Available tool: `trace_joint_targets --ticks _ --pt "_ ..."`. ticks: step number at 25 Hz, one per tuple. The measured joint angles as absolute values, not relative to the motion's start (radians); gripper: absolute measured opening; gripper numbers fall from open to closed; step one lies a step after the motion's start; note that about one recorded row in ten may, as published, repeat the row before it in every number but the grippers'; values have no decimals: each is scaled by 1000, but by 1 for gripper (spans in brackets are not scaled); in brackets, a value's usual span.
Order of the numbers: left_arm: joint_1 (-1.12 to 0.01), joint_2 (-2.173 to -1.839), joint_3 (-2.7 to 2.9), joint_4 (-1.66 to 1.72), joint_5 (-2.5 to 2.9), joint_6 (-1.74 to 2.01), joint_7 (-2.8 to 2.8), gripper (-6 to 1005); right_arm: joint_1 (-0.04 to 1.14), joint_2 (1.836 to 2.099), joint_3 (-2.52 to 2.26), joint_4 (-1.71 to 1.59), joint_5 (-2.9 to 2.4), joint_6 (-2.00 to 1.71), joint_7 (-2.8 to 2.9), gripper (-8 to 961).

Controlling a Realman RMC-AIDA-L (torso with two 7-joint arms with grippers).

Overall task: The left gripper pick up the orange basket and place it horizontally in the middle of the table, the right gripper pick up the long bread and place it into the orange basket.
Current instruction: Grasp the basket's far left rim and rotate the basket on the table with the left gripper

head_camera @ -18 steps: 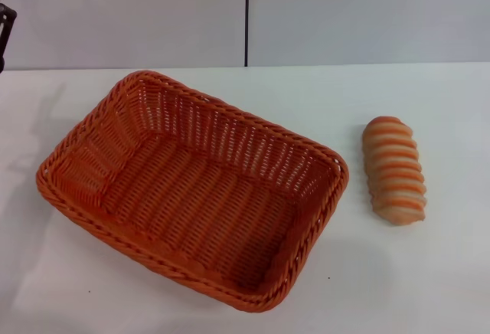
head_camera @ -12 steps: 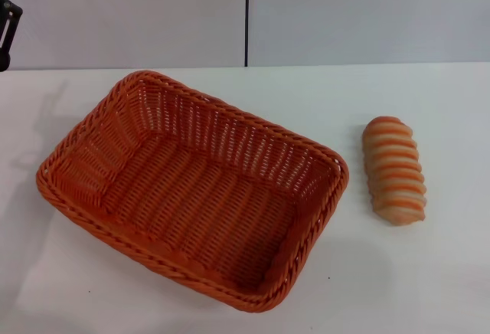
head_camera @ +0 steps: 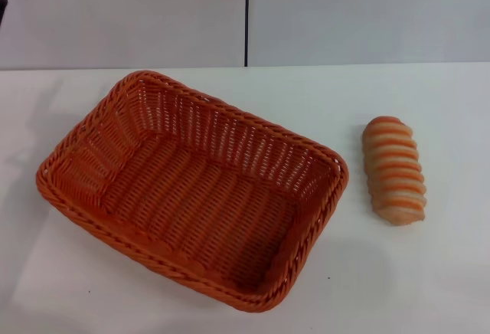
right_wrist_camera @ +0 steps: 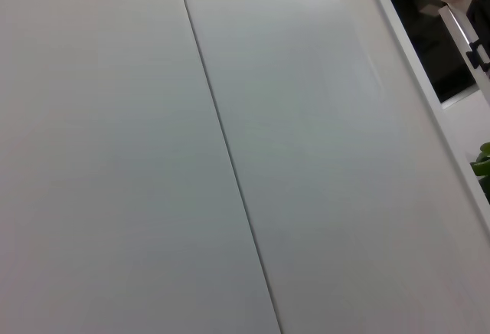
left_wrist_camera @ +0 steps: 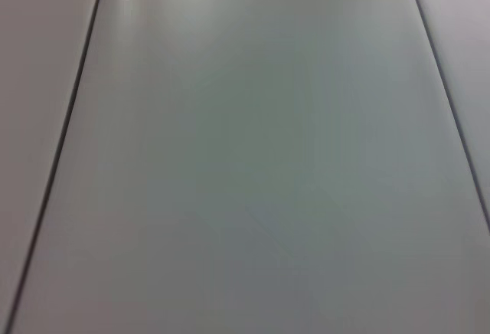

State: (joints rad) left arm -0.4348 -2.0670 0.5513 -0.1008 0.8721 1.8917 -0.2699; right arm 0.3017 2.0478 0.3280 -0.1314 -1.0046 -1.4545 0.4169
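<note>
Your left hand [head_camera: 1, 8] has slid almost out of the head view since a moment ago; only a dark sliver shows at the edge, so I cannot tell its opening. The orange basket [head_camera: 191, 188] sits skewed on the worktop [head_camera: 429, 273], the long bread [head_camera: 394, 169] apart beside it. Both wrist views show mostly wall panels.

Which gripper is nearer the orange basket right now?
Left, by what shows: a dark sliver of it sits at the head view's left edge, above the orange basket. The right gripper is out of view.

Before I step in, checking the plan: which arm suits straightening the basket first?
Probably left. The basket lies askew on the robot's left half of the table; the bread is right. Only a sliver of the left gripper shows.
</note>
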Motion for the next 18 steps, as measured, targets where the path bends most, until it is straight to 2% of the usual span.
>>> trace_joint_targets --ticks 2,7,18 --pt "-436 -2055 578 -46 880 1858 -414 784 298 2048 324 -135 -1005 -1454 418 7" --pt "-399 -2038 726 336 943 1684 -991 784 294 2048 318 -143 -1009 -1454 421 9" --pt "-404 -2021 761 716 1272 1469 -1460 785 248 2054 258 -180 -1047 -1462 540 13"
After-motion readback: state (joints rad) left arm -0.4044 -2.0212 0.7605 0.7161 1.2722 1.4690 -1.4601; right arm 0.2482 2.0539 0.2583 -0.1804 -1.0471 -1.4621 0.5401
